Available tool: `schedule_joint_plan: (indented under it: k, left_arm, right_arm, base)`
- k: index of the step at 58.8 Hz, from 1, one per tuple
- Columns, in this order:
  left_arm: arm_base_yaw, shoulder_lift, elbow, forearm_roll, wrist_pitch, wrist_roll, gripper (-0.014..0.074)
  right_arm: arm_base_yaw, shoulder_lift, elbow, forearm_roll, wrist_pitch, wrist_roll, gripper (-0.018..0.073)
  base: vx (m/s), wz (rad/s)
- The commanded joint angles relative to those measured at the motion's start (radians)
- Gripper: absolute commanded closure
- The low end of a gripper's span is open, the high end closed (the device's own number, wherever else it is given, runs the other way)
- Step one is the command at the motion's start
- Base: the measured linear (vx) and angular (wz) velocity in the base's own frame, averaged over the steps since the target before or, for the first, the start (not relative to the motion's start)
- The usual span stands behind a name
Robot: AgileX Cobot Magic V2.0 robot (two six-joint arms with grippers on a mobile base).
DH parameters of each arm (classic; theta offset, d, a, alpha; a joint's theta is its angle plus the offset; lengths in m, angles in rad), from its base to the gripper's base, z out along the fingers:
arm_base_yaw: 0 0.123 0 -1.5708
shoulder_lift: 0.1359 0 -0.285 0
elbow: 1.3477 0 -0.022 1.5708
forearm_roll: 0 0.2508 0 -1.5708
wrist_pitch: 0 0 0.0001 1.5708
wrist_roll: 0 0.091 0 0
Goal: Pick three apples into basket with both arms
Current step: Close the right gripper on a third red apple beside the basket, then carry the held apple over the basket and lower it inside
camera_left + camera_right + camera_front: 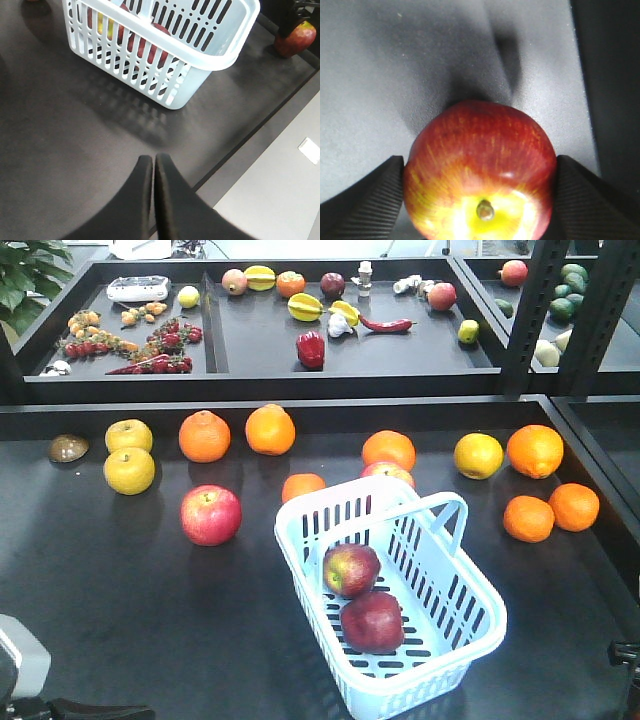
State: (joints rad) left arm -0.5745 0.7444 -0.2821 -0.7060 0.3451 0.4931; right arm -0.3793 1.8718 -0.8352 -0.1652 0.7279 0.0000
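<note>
The pale blue basket [400, 690] stands on the dark table with two dark red apples inside, one [351, 569] behind the other [372, 622]. Through the basket's slotted wall [150, 65] in the left wrist view, those apples show as red patches. My right gripper [480, 165] is shut on the third apple [480, 165], red with a yellow stem end, held just above the table. The same apple [298, 39] shows at the far right beyond the basket. My left gripper [153, 160] is shut and empty, hanging over the table's front edge, apart from the basket.
A brighter pink-red apple [210, 514] lies left of the basket. Oranges [204, 435] [534, 450] and yellow fruit [129, 470] spread across the table's back half. A raised shelf [300, 380] with vegetables runs behind. The table's front edge [250, 140] drops to pale floor.
</note>
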Motion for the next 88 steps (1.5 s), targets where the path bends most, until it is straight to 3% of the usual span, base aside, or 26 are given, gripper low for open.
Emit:
schedule_joint_plan:
  k: [1, 14, 27, 40, 55, 64, 71, 81, 86, 88]
  left_arm:
    - [-0.005, -0.002, -0.023, -0.023, -0.045, -0.007, 0.0602]
    - [-0.005, -0.002, -0.023, -0.023, -0.05, -0.006, 0.0602]
    - [-0.005, -0.002, 0.002, -0.024, -0.084, -0.006, 0.0602]
    - [-0.005, -0.002, 0.02, -0.063, -0.096, -0.007, 0.0602]
    - [-0.005, -0.002, 0.02, -0.063, -0.096, -0.007, 0.0602]
    - [-0.005, -0.002, 0.02, -0.064, -0.095, -0.007, 0.0602]
    - [-0.005, -0.002, 0.02, -0.064, -0.094, -0.007, 0.0602]
    - [-0.005, -0.002, 0.02, -0.064, -0.095, -0.007, 0.0602]
    - [-0.005, -0.002, 0.02, -0.064, -0.095, -0.007, 0.0602]
    - [-0.005, -0.002, 0.02, -0.064, -0.095, -0.007, 0.0602]
  right_arm:
    - [-0.008, -0.046, -0.018, -0.002, 0.028, -0.05, 0.0274]
    - [0.024, -0.198, -0.019, 0.049, 0.02, -0.112, 0.0571]
    - [0.123, -0.454, -0.018, 0.15, 0.027, -0.135, 0.0568]
    - [0.362, -0.689, -0.018, 0.336, -0.004, -0.208, 0.0565]
    - [0.682, -0.688, -0.018, 0.459, -0.154, -0.222, 0.0545]
    - [0.749, -0.605, -0.018, 0.477, -0.222, -0.218, 0.0442]
    - [0.748, -0.53, -0.019, 0.543, -0.272, -0.245, 0.026]
    - [0.748, -0.443, -0.021, 0.57, -0.313, -0.301, -0.0078]
    - [0.748, -0.425, -0.021, 0.578, -0.322, -0.301, -0.0171]
    - [0.748, -0.425, -0.021, 0.577, -0.322, -0.301, -0.0169]
  base:
    - [0.0, 0.0]
    - [0.0, 0.0]
    - [0.0, 0.0]
    - [0.0, 0.0]
    - [0.0, 0.0]
    - [0.0, 0.0]
    - [0.0, 0.0]
    - [0.0, 0.0]
    - [0.0, 0.0]
    - [0.0, 0.0]
